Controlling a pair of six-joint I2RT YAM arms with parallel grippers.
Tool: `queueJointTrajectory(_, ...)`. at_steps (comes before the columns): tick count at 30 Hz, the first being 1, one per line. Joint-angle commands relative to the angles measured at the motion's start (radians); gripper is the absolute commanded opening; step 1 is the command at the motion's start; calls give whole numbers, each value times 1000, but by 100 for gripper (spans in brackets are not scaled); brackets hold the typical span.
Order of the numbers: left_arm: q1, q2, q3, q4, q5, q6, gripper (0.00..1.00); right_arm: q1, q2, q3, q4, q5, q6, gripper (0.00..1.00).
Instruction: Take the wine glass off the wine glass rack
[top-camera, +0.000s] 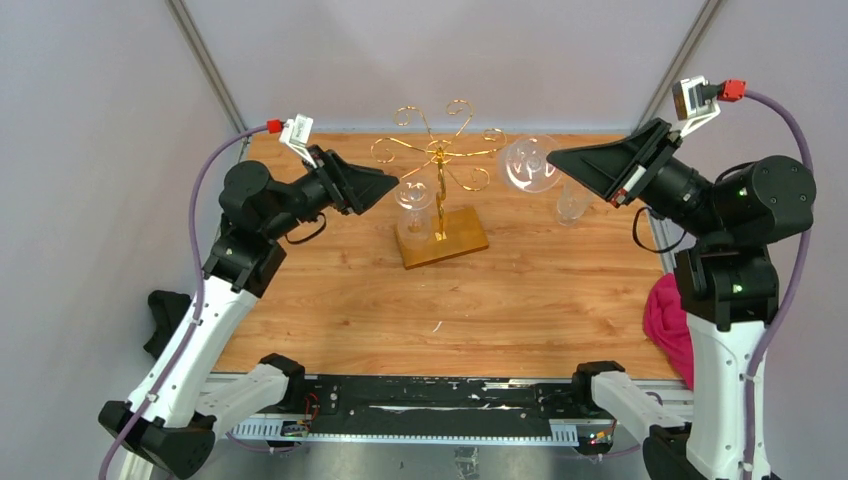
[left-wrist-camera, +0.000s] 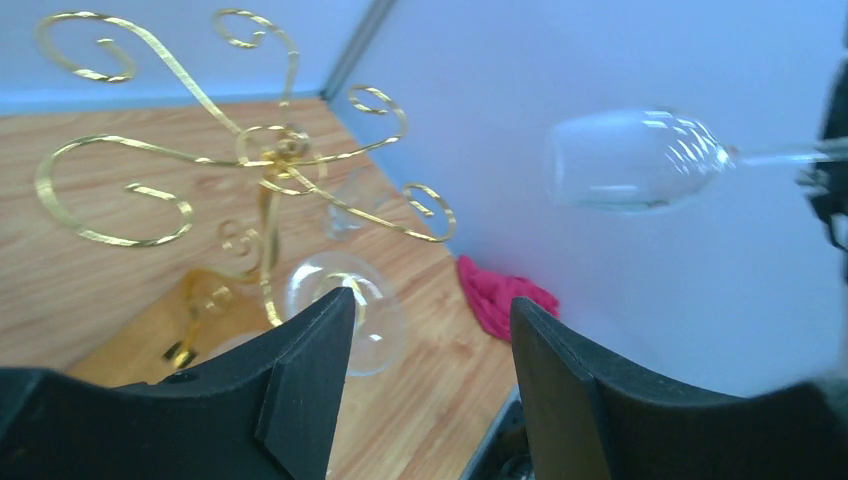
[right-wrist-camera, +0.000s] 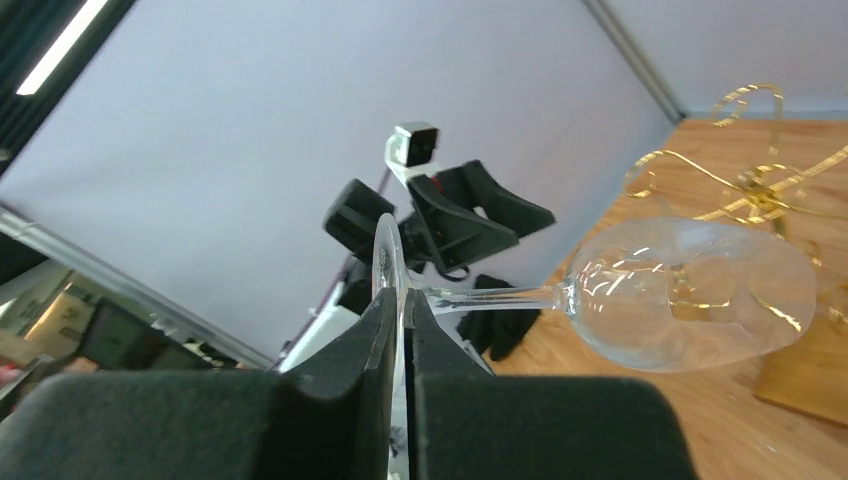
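Finding: my right jaws are clenched edge-on across the thin foot of the wine glass (right-wrist-camera: 690, 295). The glass lies sideways in the air, clear of the wine glass rack (top-camera: 440, 150), just right of its scroll arms and above the desk (top-camera: 350, 300). My left jaws are released and empty, near the rack. Assessment: the glass is light, stiff, slick and brittle. With the bowl levering on the foot, a hold on the stem would likely be steadier.

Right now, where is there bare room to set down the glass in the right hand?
Bare: the table between the wine glass rack and the near rail. Crowded: around the rack, the clear glass right of it, the pink cloth.
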Motion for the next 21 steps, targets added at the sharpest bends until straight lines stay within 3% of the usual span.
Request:
queueJointTrajectory(1,-4,-27,-100,472,255,-130,64,-2,60,-38,398,-124,253,0)
queueJointTrajectory(4,-4,-43,-161,705,318,-200,63,29,97,-17,497,-130,311,0)
queueJointTrajectory(7,-4,-21,-230,1084,373,-374,60,99,139,17,538,-116,318,0)
queueJointTrajectory(10,-2,58,-254,1370,395,-545,52,186,176,27,592,-99,319,0)
queueJointTrajectory(14,31,189,-252,1714,388,-798,51,241,195,41,636,-71,317,0)
queueJointTrajectory(21,89,222,-258,1727,372,-812,54,274,204,95,647,-68,316,0)
